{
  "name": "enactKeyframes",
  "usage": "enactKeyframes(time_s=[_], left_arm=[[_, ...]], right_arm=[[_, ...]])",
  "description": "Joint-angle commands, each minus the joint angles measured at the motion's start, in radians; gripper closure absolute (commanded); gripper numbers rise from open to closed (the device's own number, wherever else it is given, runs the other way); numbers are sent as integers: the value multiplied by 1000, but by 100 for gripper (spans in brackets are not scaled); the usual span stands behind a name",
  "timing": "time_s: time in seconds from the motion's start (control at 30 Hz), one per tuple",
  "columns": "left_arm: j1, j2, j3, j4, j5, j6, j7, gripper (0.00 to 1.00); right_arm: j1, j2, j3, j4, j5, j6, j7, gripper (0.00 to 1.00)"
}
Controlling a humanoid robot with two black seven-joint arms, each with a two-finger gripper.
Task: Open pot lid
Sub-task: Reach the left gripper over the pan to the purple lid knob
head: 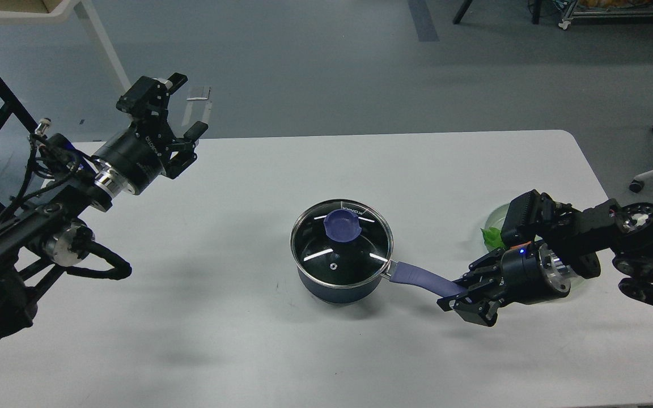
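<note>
A dark blue saucepan (340,283) sits mid-table under its clear glass lid (342,241) with a purple-blue knob. The right gripper (462,294) is clamped on its lavender handle (420,280). The left gripper (185,107) hangs open and empty over the table's far left edge (247,137), with bare tabletop all around the pot.

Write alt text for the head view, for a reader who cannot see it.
A dark blue pot sits mid-table with its glass lid still on. The right gripper closes around the end of the pot's purple handle, while the left gripper hangs open, raised at the table's far left.
</note>
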Motion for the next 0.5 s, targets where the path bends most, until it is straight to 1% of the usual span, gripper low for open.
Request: enactKeyframes(time_s=[0.0,0.07,0.13,0.23,0.3,0.37,0.47], left_arm=[[-87,13,3,-18,365,-56,-102,1],[-118,17,4,-64,528,-73,-102,1],[-144,18,20,-138,672,-79,-102,1],[-187,18,101,-221,842,-65,-102,1],[-211,18,176,-268,967,-38,-102,1],[-228,18,243,-307,1080,7,-102,1],[-259,13,354,-317,1229,86,-102,1]], right_arm=[[0,1,2,0,1,0,0,72],[0,1,2,0,1,0,0,72],[3,1,2,0,1,0,0,72],[8,3,2,-2,3,0,0,72],[13,6,2,-4,3,-1,0,72],[17,7,2,-4,3,0,0,71],[19,7,2,-7,3,0,0,71]])
